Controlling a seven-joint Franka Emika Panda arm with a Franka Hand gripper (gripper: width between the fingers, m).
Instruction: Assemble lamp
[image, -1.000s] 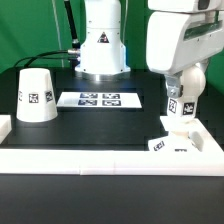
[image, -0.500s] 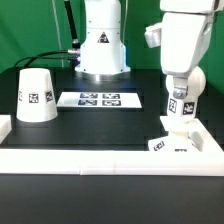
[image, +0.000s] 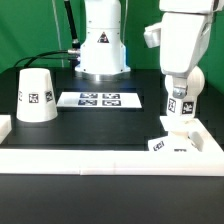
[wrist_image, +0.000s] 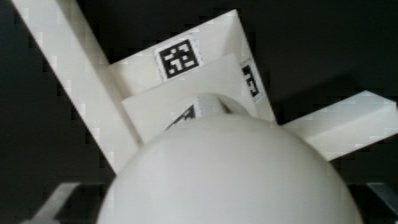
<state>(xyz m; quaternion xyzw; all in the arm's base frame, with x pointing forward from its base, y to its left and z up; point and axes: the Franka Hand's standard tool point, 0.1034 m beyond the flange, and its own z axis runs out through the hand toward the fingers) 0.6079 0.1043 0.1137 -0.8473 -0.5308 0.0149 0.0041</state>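
Note:
The white lamp base (image: 166, 146) sits by the white frame's front rail at the exterior view's right, tags on its sides. The round bulb (image: 178, 124) stands upright on it. My gripper (image: 178, 110) comes down from above and is shut on the bulb. In the wrist view the bulb (wrist_image: 222, 165) fills the foreground, with the tagged base (wrist_image: 192, 65) beyond it. My fingers barely show at its sides. The cone shade (image: 35, 95) stands alone at the exterior view's left.
The marker board (image: 100, 99) lies flat mid-table in front of the arm's pedestal (image: 102, 45). A raised white frame rail (image: 100, 158) runs along the front and turns up both sides. It shows in the wrist view (wrist_image: 80, 70) beside the base.
The arm's upper body has turned slightly above the bulb and then stopped. The gripper, bulb and base stay in place.

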